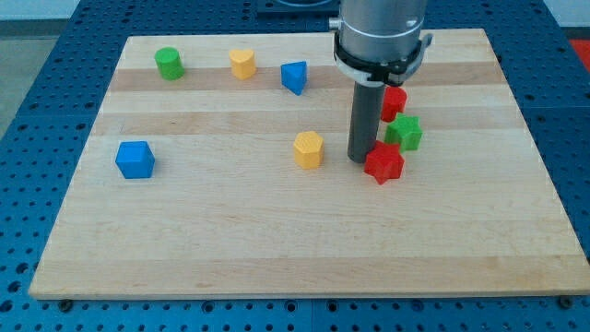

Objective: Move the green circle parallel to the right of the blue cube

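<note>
A: Where is everything from the blue cube (135,159)?

B: The board (277,249) lies under it. My tip (359,159) is far off to the view's right, touching a red star (383,164). It has no jaws, just a bare rod. The green circle (169,63) sits up toward the view's top, a bit right.

A: How will it move?

B: I think it is light, hard and slides easily. It is round, so push its middle.

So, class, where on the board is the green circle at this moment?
The green circle sits near the top left corner of the board, left of the yellow block and far from my tip.
</note>
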You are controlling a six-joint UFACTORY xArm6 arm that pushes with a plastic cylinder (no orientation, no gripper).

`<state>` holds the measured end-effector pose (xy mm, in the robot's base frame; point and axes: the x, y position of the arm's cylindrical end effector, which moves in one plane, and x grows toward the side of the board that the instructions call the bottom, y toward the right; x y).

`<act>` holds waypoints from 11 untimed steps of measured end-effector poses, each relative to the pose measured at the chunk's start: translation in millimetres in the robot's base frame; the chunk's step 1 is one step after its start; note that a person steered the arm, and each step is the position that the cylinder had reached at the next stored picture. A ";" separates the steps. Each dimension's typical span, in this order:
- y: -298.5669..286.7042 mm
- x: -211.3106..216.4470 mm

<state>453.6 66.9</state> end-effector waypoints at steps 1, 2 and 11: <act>-0.6 0.1; 5.4 1.3; -253.0 -67.1</act>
<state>386.5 -186.0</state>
